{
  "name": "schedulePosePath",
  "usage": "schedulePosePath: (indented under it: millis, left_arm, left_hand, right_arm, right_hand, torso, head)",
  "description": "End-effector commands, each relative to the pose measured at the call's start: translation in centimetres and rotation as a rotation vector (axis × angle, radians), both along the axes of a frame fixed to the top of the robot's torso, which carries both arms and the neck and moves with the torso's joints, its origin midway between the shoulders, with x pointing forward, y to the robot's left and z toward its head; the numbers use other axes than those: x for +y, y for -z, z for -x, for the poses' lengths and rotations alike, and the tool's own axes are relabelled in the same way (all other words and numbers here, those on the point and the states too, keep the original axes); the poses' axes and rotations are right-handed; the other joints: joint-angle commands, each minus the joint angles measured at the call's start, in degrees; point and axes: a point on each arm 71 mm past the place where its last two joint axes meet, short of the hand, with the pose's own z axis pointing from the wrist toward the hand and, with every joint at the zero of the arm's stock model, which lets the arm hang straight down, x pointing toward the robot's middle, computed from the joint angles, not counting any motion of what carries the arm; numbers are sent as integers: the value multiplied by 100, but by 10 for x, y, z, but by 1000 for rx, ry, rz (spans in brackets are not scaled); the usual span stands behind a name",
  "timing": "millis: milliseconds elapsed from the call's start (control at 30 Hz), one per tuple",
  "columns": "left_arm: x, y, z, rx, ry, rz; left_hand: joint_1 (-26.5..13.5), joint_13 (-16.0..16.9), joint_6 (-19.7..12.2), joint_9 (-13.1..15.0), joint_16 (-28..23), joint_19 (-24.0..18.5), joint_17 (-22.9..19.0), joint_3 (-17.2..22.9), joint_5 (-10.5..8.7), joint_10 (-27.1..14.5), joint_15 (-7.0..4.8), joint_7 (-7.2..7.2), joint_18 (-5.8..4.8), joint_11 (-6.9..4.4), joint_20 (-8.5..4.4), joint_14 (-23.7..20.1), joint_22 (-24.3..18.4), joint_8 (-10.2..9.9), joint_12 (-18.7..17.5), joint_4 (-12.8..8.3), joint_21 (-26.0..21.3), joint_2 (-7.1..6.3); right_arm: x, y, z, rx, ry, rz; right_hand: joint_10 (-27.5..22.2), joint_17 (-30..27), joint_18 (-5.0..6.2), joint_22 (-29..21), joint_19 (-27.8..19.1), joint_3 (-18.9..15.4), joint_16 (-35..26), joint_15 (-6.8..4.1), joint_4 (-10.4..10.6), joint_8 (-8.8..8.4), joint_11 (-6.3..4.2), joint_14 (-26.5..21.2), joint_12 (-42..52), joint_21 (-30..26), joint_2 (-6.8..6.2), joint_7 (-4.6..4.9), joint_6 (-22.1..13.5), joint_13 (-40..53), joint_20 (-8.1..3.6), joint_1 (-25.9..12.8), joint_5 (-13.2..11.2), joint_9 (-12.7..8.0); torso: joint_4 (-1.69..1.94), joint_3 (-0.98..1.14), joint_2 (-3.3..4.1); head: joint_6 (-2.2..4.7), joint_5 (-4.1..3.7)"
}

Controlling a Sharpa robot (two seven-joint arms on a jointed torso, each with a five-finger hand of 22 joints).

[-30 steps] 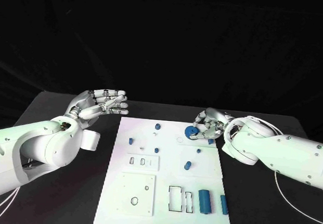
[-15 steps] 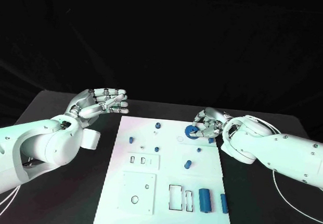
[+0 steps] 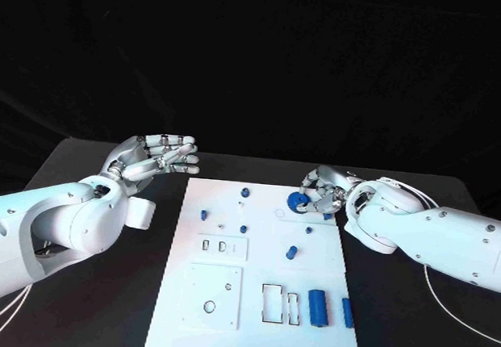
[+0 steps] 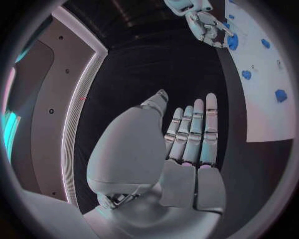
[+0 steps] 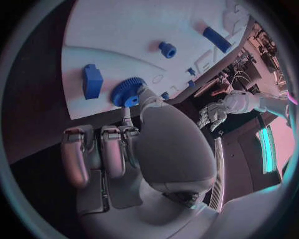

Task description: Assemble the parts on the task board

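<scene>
The white task board (image 3: 230, 212) lies in the middle of the black table. My right hand (image 3: 322, 194) hovers over the board's far right part and pinches a blue gear (image 3: 298, 201) between thumb and a finger. In the right wrist view the gear (image 5: 127, 92) sits at the fingertips just above the board, next to a blue block (image 5: 92, 80). My left hand (image 3: 154, 159) is open, fingers apart and holding nothing, above the table beyond the board's far left corner. The left wrist view shows its fingers (image 4: 194, 130) stretched out.
Small blue pegs (image 3: 246, 193) (image 3: 203, 216) (image 3: 291, 253) stand on the board's far half. A blue cylinder (image 3: 317, 308) and a shorter blue piece (image 3: 347, 312) lie at the near right beside a rectangular slot (image 3: 273, 306). Bare black table (image 3: 425, 333) flanks the board.
The right hand has kept the gear at the same spot over the board. The left hand has stayed where it was.
</scene>
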Motion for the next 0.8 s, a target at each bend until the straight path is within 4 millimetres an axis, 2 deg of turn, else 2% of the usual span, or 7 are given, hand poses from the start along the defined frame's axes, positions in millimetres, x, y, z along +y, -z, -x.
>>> schedulePosePath:
  millis: [33, 133, 233, 433, 533, 633, 800]
  left_arm:
    - [-2, -2, 1, -8, 20, 7]
    - [-2, -2, 1, -8, 20, 7]
    - [-2, -2, 0, -9, 20, 7]
    - [-3, -1, 0, -9, 21, 7]
    - [-3, -1, 0, -9, 21, 7]
    - [-3, -1, 0, -8, 21, 7]
    - [-3, -1, 0, -8, 21, 7]
  left_hand:
    - [32, 0, -19, -6, -26, -38, 7, -12, -24, -15, 18, 156, 52, 10, 4, -36, 7, -23, -36, -38, 26, -21]
    - [32, 0, -19, -6, -26, -38, 7, -12, -24, -15, 18, 156, 52, 10, 4, -36, 7, -23, -36, -38, 26, -21]
    - [32, 0, -19, -6, -26, -38, 7, -12, -24, -15, 18, 156, 52, 10, 4, -36, 7, -23, -36, -38, 26, -21]
    - [32, 0, -19, -6, -26, -38, 7, -12, -24, -15, 18, 156, 52, 10, 4, -36, 7, -23, -36, -38, 26, -21]
    - [32, 0, -19, -6, -26, -38, 7, -12, -24, -15, 18, 156, 52, 10, 4, -36, 7, -23, -36, -38, 26, -21]
    - [32, 0, -19, -6, -26, -38, 7, -12, -24, -15, 18, 156, 52, 10, 4, -36, 7, -23, -36, -38, 26, -21]
    - [32, 0, -19, -6, -26, -38, 7, -12, -24, -15, 18, 156, 52, 10, 4, -36, 7, -23, -36, -38, 26, -21]
  right_arm:
    - [3, 5, 3, -6, -20, 48]
    - [4, 4, 4, -24, -25, 44]
    - [6, 2, 5, -50, -26, 33]
    - [9, -2, 5, -106, -26, -1]
    - [12, -4, 6, -123, -27, -14]
    - [16, -6, 8, -134, -27, -26]
    - [30, -14, 15, -161, -50, -39]
  right_hand:
    - [588, 1338, -66, 1457, 561, 50, 26, 28, 4, 50, 15, 571, 24, 48, -65, -2, 52, 1465, 16, 7, 9, -10]
    - [600, 1333, -74, 1483, 581, 220, 25, 15, -4, 91, -3, 570, 36, 70, -35, -20, 133, 1478, 7, 73, 18, -22]
    - [625, 1344, -82, 1507, 600, 591, 28, -25, -10, 109, -52, 572, 63, 91, 60, -71, 299, 1507, -26, 154, 24, -54]
    - [626, 1363, -82, 1507, 600, 1043, 32, -96, 7, 109, -138, 577, 64, 91, 60, -163, 581, 1508, -90, 7, 13, -86]
    - [626, 1368, -82, 1507, 600, 1146, 33, -117, 2, 99, -157, 578, 64, 91, 46, -190, 652, 1508, -109, -56, 10, -86]
    - [626, 1366, -82, 1507, 600, 1206, 33, -129, -7, 90, -169, 577, 64, 91, 28, -203, 688, 1508, -121, -94, 7, -86]
    - [626, 1363, -82, 1507, 600, 1247, 32, -136, -15, 82, -177, 577, 64, 91, 16, -211, 711, 1508, -129, -120, 6, -85]
  torso:
    - [-1, 1, -3]
    - [2, -1, -4]
    - [2, -2, -7]
    - [2, -3, -5]
    - [3, 0, -9]
    - [4, -5, -11]
    - [-2, -2, -5]
  head:
    - [5, -3]
    - [9, -7]
    - [15, -6]
    - [33, 0]
    - [40, -2]
    - [50, 7]
    - [61, 21]
